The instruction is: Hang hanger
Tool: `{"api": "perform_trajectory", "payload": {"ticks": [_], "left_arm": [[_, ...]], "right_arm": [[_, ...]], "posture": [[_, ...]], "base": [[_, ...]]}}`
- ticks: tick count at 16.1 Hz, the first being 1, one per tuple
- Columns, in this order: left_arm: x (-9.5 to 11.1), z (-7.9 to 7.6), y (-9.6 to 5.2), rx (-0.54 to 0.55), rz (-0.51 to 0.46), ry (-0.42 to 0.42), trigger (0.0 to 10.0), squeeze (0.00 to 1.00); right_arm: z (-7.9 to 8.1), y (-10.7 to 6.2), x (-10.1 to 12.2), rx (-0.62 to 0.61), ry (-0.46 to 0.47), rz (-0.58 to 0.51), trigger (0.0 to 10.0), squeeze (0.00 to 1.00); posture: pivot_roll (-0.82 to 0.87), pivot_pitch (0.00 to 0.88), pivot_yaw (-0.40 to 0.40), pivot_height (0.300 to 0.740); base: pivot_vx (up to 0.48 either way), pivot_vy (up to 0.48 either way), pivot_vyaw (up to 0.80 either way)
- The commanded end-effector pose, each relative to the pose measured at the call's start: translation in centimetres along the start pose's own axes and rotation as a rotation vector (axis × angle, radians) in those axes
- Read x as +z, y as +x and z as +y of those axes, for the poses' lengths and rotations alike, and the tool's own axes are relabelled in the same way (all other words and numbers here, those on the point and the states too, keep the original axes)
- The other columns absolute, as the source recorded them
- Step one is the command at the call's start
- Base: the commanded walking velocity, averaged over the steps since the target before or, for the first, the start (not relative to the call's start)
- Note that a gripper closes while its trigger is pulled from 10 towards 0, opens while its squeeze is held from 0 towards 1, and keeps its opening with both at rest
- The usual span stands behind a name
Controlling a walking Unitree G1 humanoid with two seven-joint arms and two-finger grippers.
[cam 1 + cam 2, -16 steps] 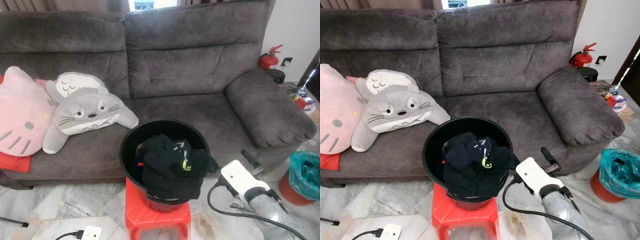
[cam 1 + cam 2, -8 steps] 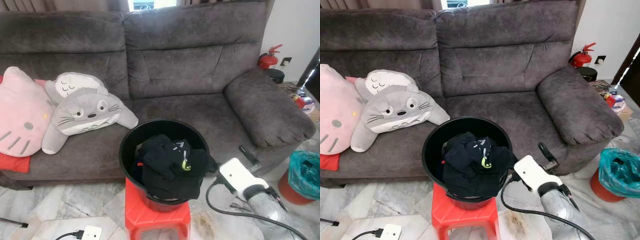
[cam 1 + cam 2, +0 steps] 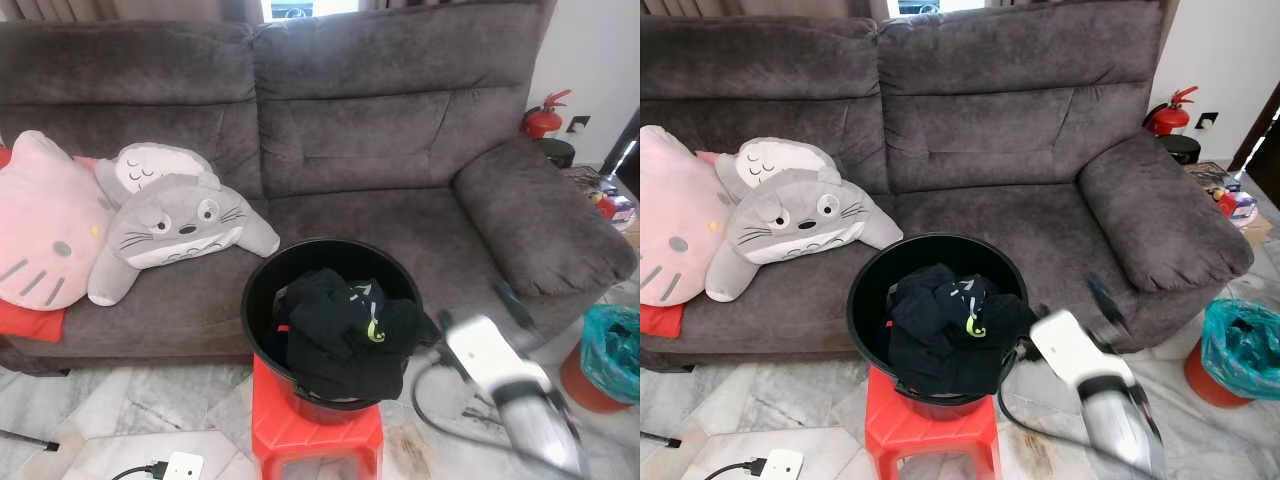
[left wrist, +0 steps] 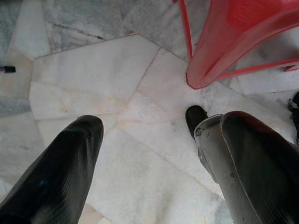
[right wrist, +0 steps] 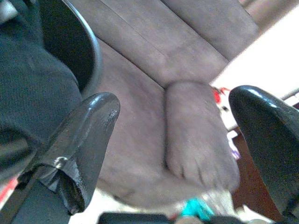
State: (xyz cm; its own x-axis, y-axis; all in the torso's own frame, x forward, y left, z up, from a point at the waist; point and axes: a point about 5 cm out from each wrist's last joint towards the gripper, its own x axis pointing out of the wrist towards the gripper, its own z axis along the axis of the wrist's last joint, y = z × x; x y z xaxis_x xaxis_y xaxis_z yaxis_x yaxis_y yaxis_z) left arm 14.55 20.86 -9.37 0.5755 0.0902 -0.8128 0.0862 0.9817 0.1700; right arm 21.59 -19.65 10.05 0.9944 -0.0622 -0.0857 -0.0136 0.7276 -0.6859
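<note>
No hanger is visible. The right gripper [image 5: 173, 154], jaws apart and empty, is blurred right of the black bucket [image 3: 262, 290] of dark clothes [image 3: 345, 330]; it could topple the bucket off the red stool [image 3: 315, 435]. The left gripper [image 4: 154, 154], jaws apart, hangs over the floor.

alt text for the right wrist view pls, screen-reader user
The right end effector, fingers spread with nothing between them, points at the armrest of a grey sofa. A black bucket holding dark clothes sits beside one finger; a teal bag peeks in past the armrest.
</note>
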Motion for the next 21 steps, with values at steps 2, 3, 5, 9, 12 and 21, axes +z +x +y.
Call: {"api": "perform_trajectory", "payload": {"ticks": [2, 3, 5, 9, 12, 21], "left_arm": [[-0.5, 0.1, -0.1, 0.006, 0.019, 0.011, 10.0, 0.00], [-0.4, 0.1, -0.1, 0.003, 0.019, 0.012, 10.0, 0.00], [-0.3, 0.0, 0.0, 0.000, 0.017, 0.010, 10.0, 0.00], [-0.2, 0.0, 0.0, 0.003, 0.014, 0.004, 10.0, 0.00], [-0.2, 0.1, 0.0, 0.004, 0.015, 0.008, 10.0, 0.00], [-0.5, 0.7, -0.1, 0.009, 0.018, 0.012, 10.0, 0.00]], "right_arm": [[-0.6, -0.9, -0.3, -0.053, -0.004, 0.024, 10.0, 0.00], [0.2, -1.0, -1.2, -0.009, 0.063, 0.074, 10.0, 0.00], [1.5, -0.5, -2.5, 0.053, 0.274, 0.157, 10.0, 0.00], [2.2, 0.6, -2.5, 0.072, 0.565, 0.190, 10.0, 0.00], [2.7, 0.3, -2.9, 0.077, 0.655, 0.194, 10.0, 0.00], [5.3, -3.0, -6.3, 0.086, 1.452, 0.202, 10.0, 0.00]], "posture": [[-0.22, 0.000, 0.030, 0.740], [-0.23, 0.000, 0.032, 0.740], [-0.22, 0.000, 0.030, 0.740], [-0.21, 0.000, 0.024, 0.740], [-0.21, 0.000, 0.026, 0.740], [-0.21, 0.000, 0.038, 0.740]], "base": [[0.000, 0.000, 0.00], [0.000, 0.000, 0.00], [0.000, 0.000, 0.00], [0.000, 0.000, 0.00], [0.000, 0.000, 0.00], [0.000, 0.000, 0.00]]}}
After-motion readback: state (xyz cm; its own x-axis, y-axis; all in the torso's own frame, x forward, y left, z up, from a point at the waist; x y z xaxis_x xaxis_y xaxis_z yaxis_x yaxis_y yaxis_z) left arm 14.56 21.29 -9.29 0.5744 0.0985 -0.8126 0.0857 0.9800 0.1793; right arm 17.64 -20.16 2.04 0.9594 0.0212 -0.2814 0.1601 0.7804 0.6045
